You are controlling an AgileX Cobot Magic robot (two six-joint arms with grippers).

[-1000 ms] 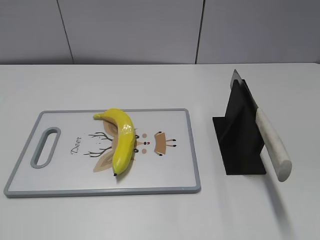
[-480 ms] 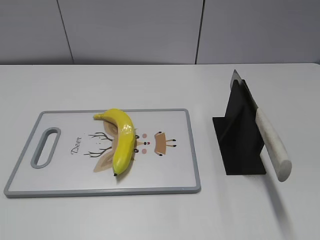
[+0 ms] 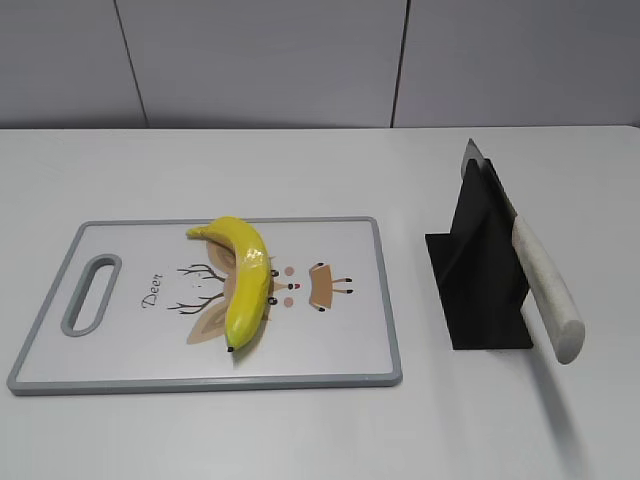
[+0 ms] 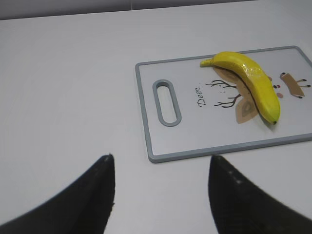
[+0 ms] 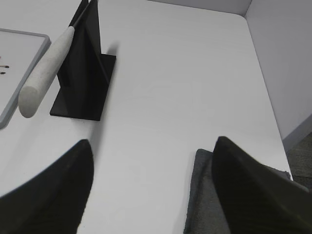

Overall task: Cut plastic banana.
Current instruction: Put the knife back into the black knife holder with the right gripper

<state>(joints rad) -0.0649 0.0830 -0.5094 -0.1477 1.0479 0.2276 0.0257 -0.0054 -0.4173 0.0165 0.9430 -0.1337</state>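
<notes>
A white table (image 3: 300,430) is seen carrying everything in the scene. On its left half a white cutting board (image 3: 340,350) with a grey rim is laid flat, its handle slot (image 3: 91,293) at the left end and a tan deer drawing (image 3: 300,285) printed near the middle. To the right of the board, apart from it, a black knife stand (image 3: 478,270) is set, and a knife (image 3: 545,290) with a pale handle is leaned in it, blade up and back, handle slanting down toward the front right.

The plastic banana (image 3: 245,278) is laid on the board just left of centre, over the deer drawing. Its long axis is run roughly from the board's far edge toward its near edge, curved so that the bulge faces right. The stem end is pointed to the far left, and the small dark tip is pointed toward the near edge of the board.

In the left wrist view the left gripper (image 4: 161,195) is held above bare table short of the board, its fingers (image 4: 87,195) spread wide with nothing between them. In the right wrist view the right gripper (image 5: 151,190) is held over the table near the stand, its fingers (image 5: 248,190) likewise spread and empty.
</notes>
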